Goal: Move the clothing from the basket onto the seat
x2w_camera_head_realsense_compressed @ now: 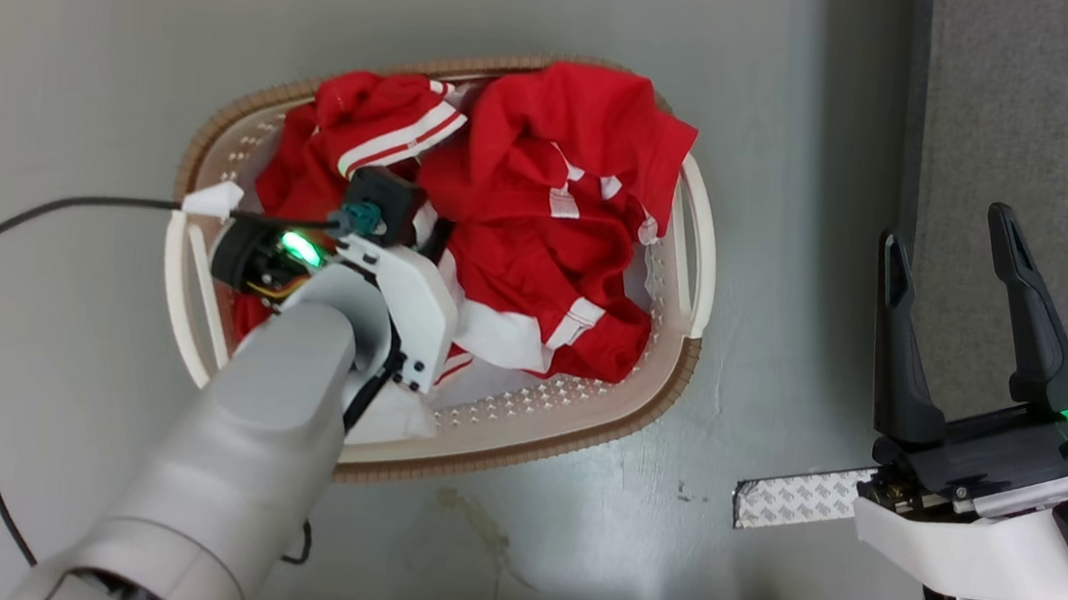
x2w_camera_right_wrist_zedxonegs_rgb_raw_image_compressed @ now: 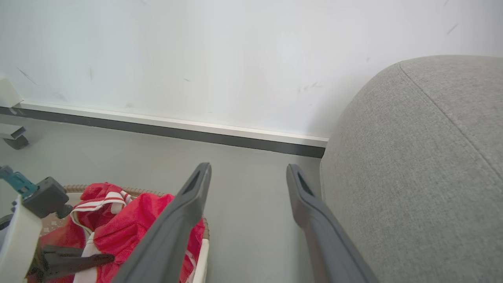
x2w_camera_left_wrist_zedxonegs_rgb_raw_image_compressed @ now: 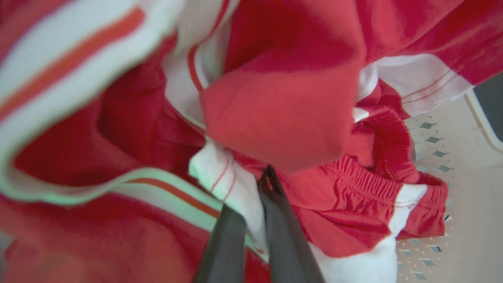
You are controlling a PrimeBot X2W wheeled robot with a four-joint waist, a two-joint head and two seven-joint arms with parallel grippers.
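**Left jaws gripping the garments in the basket; right arm standing clear**

Head view: the clothing (x2w_camera_head_realsense_compressed: 540, 242) lies heaped in the basket (x2w_camera_head_realsense_compressed: 520, 448), which stands on the floor (x2w_camera_head_realsense_compressed: 81, 21) to the left of the seat (x2w_camera_head_realsense_compressed: 1052, 115). The left arm (x2w_camera_head_realsense_compressed: 270, 392) reaches down into the heap. The right gripper (x2w_camera_head_realsense_compressed: 949, 232) hangs near the seat with its jaws spread and empty. This is judged to leave the lifting path free.

Left wrist view: the left gripper (x2w_camera_left_wrist_zedxonegs_rgb_raw_image_compressed: 251, 192) is sunk among the folds. Its jaws are clenched on a white-and-red fold that passes between the fingers. The hold appears deep enough to lift.

Right wrist view: the seat's rounded edge lies just right of the spread fingers and the basket is at lower left. No clothing is on the seat yet.
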